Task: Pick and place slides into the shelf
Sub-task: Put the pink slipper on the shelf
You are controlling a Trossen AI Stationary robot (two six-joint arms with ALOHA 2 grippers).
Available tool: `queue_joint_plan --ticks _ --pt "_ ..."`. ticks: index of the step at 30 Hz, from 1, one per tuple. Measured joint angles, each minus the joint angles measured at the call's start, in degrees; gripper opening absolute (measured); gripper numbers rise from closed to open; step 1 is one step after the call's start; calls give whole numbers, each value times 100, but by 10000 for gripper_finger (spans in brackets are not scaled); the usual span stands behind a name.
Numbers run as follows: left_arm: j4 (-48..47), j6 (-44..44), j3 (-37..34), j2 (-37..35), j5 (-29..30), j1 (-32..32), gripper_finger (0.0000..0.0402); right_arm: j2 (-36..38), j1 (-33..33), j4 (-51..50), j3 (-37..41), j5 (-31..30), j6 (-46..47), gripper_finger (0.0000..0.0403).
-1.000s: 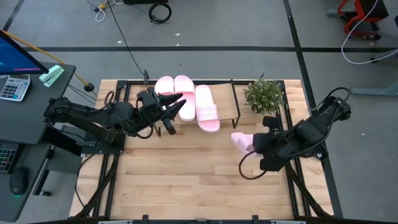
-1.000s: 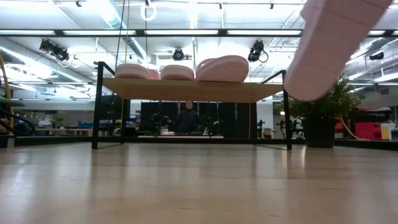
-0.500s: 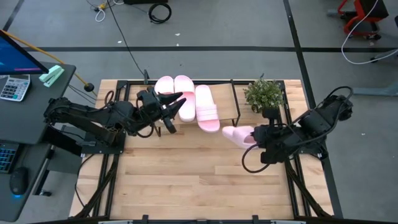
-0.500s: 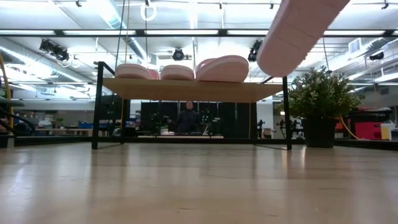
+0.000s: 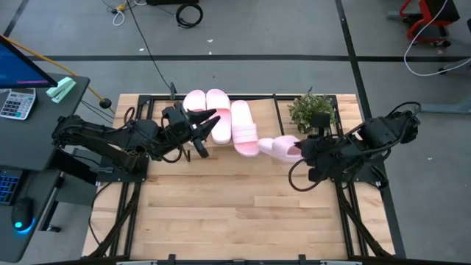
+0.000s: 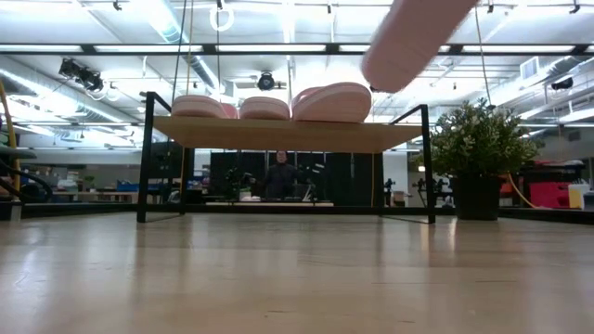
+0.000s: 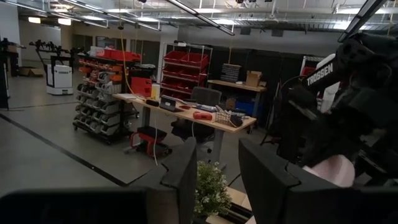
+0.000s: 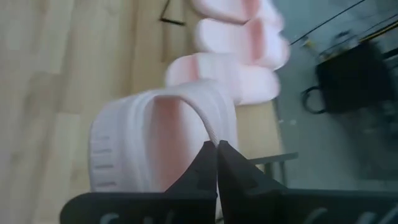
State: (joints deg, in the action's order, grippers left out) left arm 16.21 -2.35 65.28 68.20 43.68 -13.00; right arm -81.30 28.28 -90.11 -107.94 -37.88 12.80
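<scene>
Right gripper [image 5: 298,149] jaws pinch a pink slide [image 5: 276,146] beside 3 slides [image 5: 224,118] on the shelf [image 6: 283,134]; left gripper [image 5: 208,125] jaws part-open, empty; "TROSSEN" on arm

A workshop: red parts-bin racks [image 7: 189,65], a cluttered workbench [image 7: 186,112], exposed ceiling ducts.

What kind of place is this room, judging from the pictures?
Probably a robotics lab or workshop: red parts bins on racks, a workbench with tools, and cables lying on the grey floor.
</scene>
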Motion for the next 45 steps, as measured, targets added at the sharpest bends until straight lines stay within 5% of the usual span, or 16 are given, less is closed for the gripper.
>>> queue_joint_plan --ticks 12,27,45 --pt "-1 2 0 0 0 10 117 -22 -1187 103 -114 -1101 -1362 0" --pt "0 157 0 0 0 10 115 -708 -2355 853 -112 -1115 -2934 0" --pt "2 166 0 0 0 10 115 -1174 -2859 1061 -107 -691 -3043 0"
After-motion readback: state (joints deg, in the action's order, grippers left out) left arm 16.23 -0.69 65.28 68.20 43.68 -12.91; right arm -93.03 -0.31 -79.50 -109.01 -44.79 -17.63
